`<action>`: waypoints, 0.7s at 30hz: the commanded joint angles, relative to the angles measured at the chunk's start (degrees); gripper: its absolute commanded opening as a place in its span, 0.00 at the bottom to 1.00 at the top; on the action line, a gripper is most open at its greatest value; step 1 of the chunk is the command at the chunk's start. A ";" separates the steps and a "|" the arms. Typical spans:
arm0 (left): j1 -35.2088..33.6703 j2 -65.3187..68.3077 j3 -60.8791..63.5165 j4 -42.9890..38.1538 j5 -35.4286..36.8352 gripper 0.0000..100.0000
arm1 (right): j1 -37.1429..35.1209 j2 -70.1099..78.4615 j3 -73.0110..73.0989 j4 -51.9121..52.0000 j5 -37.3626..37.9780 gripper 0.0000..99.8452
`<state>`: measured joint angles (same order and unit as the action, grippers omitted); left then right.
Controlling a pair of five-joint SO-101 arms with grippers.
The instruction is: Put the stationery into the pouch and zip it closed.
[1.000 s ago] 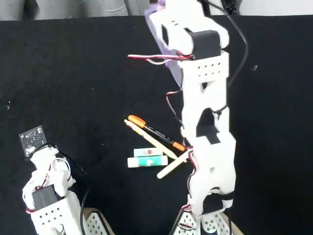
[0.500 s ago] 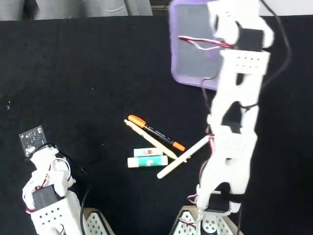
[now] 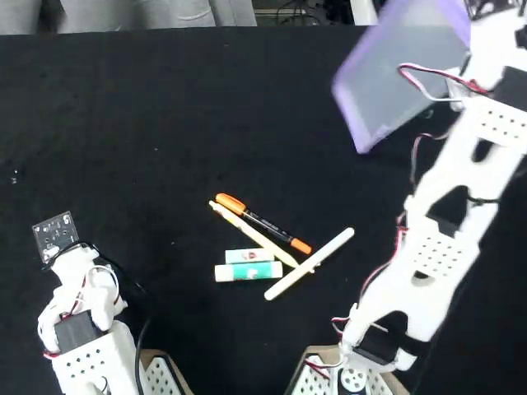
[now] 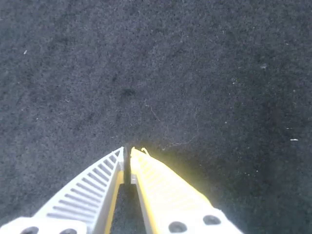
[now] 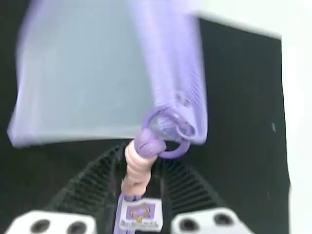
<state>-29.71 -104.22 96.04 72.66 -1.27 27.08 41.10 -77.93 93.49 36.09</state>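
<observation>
The pouch point(image 3: 403, 74) is up in the air over the far right corner of the table point(image 3: 123, 123), tilted, hanging off the right arm. It's a soft, see-through purple plastic thing, flat and rectangular with rounded corners. From the right wrist view, the right gripper point(image 5: 141, 165) is clamped tight, holding the pouch point(image 5: 97, 83) by the stuff dangling off its zipper: a round purple ring point(image 5: 168, 131) and a knobbly pink charm point(image 5: 136, 168) pinched between the ribbed black jaws.

The stationery is all loose in the middle of the fuzzy black felt, well apart from the pouch. There's a slim black pen with an orange cap point(image 3: 262, 222), a thin cream stick point(image 3: 251, 234) lying right alongside it, a pale white stick point(image 3: 311, 263) at an angle, and two stubby teal-and-white blocks point(image 3: 249, 263) side by side.

The left gripper point(image 4: 129, 153), with ridged white and yellow fingers, is pinched closed on nothing, parked low over bare felt at the near left.
</observation>
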 commanded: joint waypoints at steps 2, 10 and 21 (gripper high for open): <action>-0.40 -0.09 1.36 0.26 0.53 0.03 | 4.40 -1.01 -2.68 7.65 8.09 0.01; -0.40 -0.09 1.36 0.26 0.53 0.03 | 7.65 -2.24 -2.15 7.74 13.01 0.01; -0.40 -0.09 1.36 0.26 0.53 0.03 | 5.27 -16.84 11.38 7.82 13.01 0.01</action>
<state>-29.71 -104.22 96.04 72.66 -1.27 33.67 34.07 -75.12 99.47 48.48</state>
